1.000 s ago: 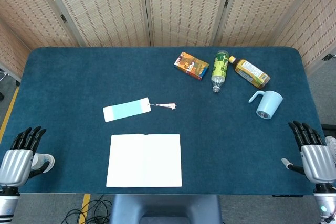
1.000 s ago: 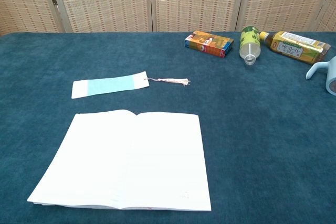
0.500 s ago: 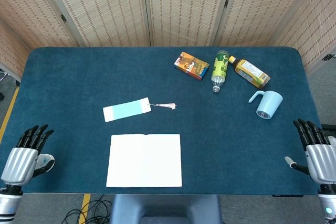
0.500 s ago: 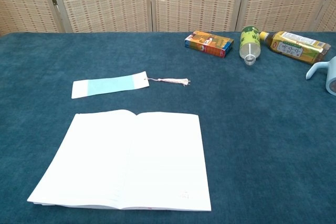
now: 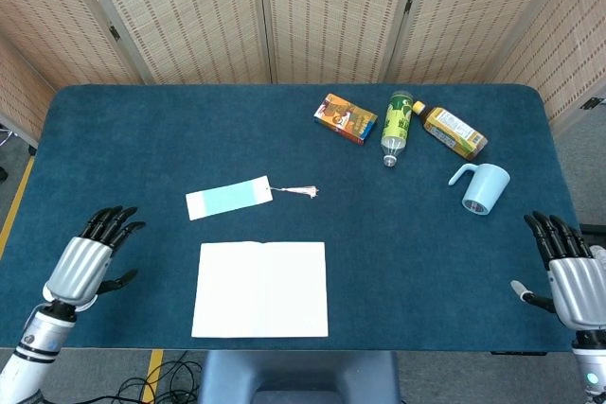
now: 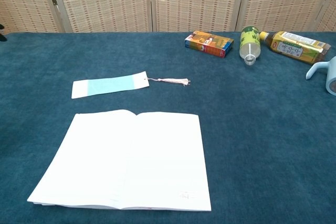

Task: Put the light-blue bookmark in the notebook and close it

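My left hand [image 5: 83,265] sits at the lower left of the head view, fingers spread, holding nothing. My right hand [image 5: 566,270] is at the lower right, also spread and empty. Only my left fingertips show in the chest view, at its left edge.

Nearest me is one notebook [image 6: 126,158], lying open and flat in the lower middle. Its pages look thin and floppy, so I'd guess closing means getting under one outer edge and folding it over.

Just beyond it, not touching, is the one light-blue bookmark [image 6: 108,85], flat on the counter [image 6: 252,129] with its tassel [image 6: 170,81] trailing right. It's probably feather-light, bendy card and tough to get under on this fuzzy cloth. I'd pinch a short end or slide it.

Far upper right: one small box [image 5: 346,118], two bottles lying down [image 5: 397,126] [image 5: 454,131], and one light-blue cup [image 5: 481,187].
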Tool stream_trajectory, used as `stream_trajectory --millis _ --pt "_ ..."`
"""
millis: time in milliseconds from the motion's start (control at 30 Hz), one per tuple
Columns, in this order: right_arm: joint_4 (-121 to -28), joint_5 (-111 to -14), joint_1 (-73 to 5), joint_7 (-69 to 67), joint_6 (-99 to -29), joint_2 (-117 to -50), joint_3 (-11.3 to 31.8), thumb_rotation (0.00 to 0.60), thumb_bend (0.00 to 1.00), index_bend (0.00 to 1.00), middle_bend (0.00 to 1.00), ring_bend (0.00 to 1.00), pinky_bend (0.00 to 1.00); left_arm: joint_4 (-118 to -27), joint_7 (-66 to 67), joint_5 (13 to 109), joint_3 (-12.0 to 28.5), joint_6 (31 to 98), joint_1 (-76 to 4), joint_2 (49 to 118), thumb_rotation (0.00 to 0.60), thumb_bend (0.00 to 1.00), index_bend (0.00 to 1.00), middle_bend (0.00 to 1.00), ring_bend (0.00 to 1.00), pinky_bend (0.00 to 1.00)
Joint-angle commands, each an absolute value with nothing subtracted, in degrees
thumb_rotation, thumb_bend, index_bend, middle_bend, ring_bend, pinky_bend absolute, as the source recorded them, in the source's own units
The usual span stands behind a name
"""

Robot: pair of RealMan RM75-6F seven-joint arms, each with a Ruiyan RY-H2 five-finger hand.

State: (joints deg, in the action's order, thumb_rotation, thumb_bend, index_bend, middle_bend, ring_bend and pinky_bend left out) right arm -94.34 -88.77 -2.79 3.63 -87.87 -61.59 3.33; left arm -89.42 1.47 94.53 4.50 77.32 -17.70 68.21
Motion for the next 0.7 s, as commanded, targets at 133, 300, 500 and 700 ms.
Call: stream_trajectory --millis 133,300,500,700 --pt "-94.6 -89.0 -2.5 3.5 -88.1 -61.3 3.1 0.6 0.06 0.0 0.06 0.06 0.15 -89.4 1.0 88.6 9.0 66.3 -26.1 70.7 0.6 0.22 0.27 0.16 0.14 0.18" --pt "-94.6 -89.0 -2.3 3.3 -88.3 -61.2 2.9 0.6 0.06 0.0 0.06 0.06 0.15 -88.3 5.0 82.9 11.6 59.4 -31.2 72.9 0.6 0.22 0.27 0.16 0.14 0.18" --pt "-94.7 -89.2 -2.2 3.3 -88.4 -60.8 2.9 0.6 0.06 0.0 0.06 0.06 0.15 -84.2 11.2 72.5 14.1 50.1 -37.3 76.3 0.6 0.22 0.24 0.16 0.14 0.18" --pt "-95.0 -88.9 -2.2 3.2 -88.2 -60.3 3.0 0.6 0.06 0.0 0.06 0.06 0.15 -80.7 18.8 60.9 15.6 44.3 -42.9 79.0 0.6 0.22 0.23 0.16 0.14 0.18"
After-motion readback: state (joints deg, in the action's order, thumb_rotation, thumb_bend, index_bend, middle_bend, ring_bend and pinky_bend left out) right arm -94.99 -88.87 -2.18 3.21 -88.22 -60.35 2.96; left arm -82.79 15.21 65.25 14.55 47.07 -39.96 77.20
